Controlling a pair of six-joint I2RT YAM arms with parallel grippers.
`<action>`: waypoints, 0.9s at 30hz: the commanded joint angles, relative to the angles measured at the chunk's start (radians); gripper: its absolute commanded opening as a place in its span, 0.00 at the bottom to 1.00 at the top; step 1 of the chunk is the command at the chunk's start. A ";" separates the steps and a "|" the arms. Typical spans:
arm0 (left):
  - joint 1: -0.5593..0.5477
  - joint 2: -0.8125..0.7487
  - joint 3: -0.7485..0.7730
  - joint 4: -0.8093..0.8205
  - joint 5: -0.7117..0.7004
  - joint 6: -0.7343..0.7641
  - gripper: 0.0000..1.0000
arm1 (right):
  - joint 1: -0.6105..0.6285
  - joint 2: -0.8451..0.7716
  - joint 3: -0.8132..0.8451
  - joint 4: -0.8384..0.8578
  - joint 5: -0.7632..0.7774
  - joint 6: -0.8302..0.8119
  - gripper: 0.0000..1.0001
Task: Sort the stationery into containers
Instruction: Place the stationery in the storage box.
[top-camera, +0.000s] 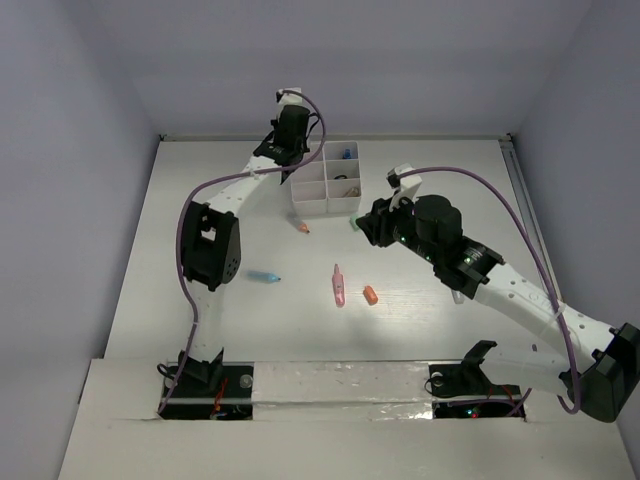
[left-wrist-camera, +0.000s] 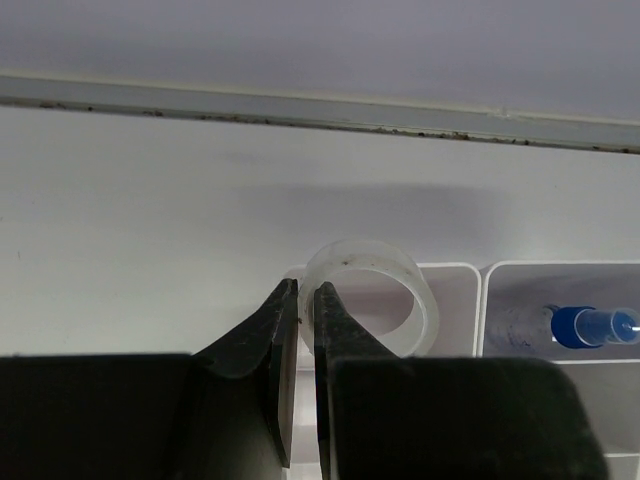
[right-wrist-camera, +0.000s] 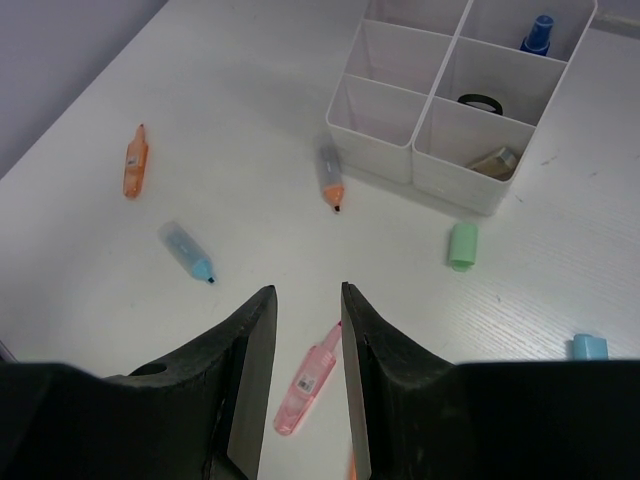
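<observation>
Table, left side: an orange marker lies nearest the left edge, with a light-blue marker just beside it toward the front edge. The left gripper is up by the far edge, jaws pressed together on the thin wall of a clear ring. The ring stands on edge over the far-left compartment of the white organiser box. The box sits near the middle of the far edge. An orange-tipped marker lies just beside its near wall; contact cannot be told. A pink marker lies mid-table, below the right gripper, whose fingers stand apart with nothing between them, well above the surface. Right column of the box, far to near: blue-capped bottle, black ring, tan piece. A green marker lies near the box's near-right corner, and a light-blue bit lies further right.
</observation>
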 joint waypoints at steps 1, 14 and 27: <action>-0.011 -0.009 -0.022 0.079 -0.027 0.037 0.00 | -0.005 0.004 -0.011 0.074 0.009 -0.003 0.38; -0.011 0.008 -0.085 0.165 -0.027 0.060 0.00 | -0.005 0.008 -0.011 0.071 0.003 -0.002 0.38; -0.029 -0.002 -0.145 0.200 -0.059 0.080 0.36 | -0.005 -0.002 -0.012 0.073 0.007 -0.005 0.38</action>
